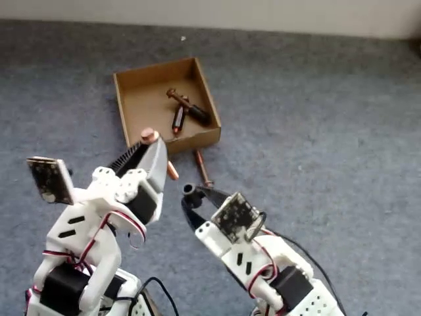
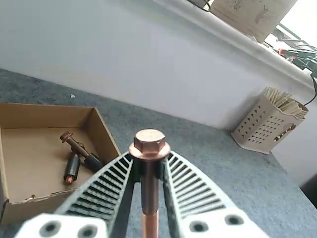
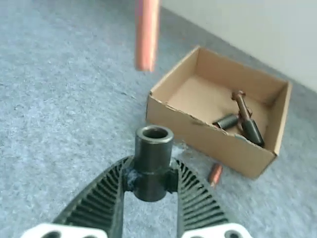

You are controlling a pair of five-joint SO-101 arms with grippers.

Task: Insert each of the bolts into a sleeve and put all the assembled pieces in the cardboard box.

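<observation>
My left gripper (image 1: 150, 150) (image 2: 148, 161) is shut on a copper bolt (image 1: 149, 136) (image 2: 149, 148), head up, just in front of the cardboard box (image 1: 129, 99) (image 2: 29, 144). The bolt's lower end (image 3: 147, 34) hangs above and beyond the black sleeve (image 1: 190, 191) (image 3: 153, 158). My right gripper (image 1: 193, 199) (image 3: 151, 173) is shut on that sleeve, held upright with its bore facing up. Two assembled pieces (image 1: 187, 110) (image 2: 78, 156) (image 3: 242, 119) lie in the box. A loose copper bolt (image 1: 202, 168) (image 3: 215, 174) lies on the carpet by the box's near wall.
Grey carpet (image 1: 316, 131) covers the whole surface, with open floor to the right of the box. A pale wall runs along the far side. A perforated holder with sticks (image 2: 267, 124) stands against the wall, far off to the right.
</observation>
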